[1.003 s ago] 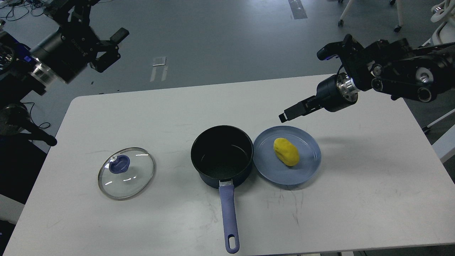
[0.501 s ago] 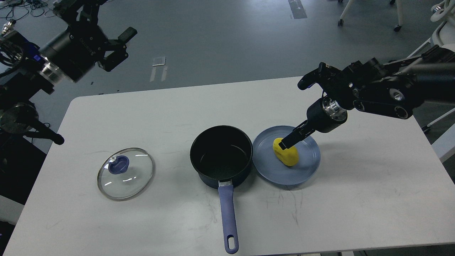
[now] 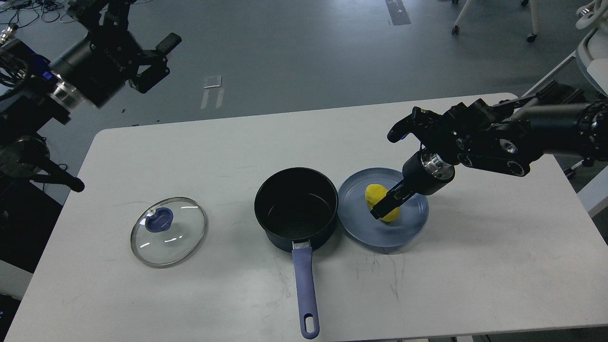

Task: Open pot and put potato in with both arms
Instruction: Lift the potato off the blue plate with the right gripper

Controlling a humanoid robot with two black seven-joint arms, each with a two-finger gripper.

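Note:
The dark blue pot (image 3: 297, 206) stands open at the table's middle, its handle (image 3: 304, 289) pointing at me. Its glass lid (image 3: 168, 231) with a blue knob lies flat on the table to the left. The yellow potato (image 3: 375, 192) lies on a blue plate (image 3: 408, 228) touching the pot's right side. My right gripper (image 3: 383, 209) is down on the potato; one dark finger crosses its front and the other is hidden, so I cannot tell the grip. My left gripper (image 3: 159, 59) is open and empty, high beyond the table's far left corner.
The white table (image 3: 475, 275) has its far edge just behind my right arm. Chair legs (image 3: 494, 19) stand on the floor at the far right. Cables (image 3: 33, 12) lie on the floor at the far left.
My right gripper has come down and forward, from above the plate's far rim onto the potato. The potato has not moved. My left arm has barely moved.

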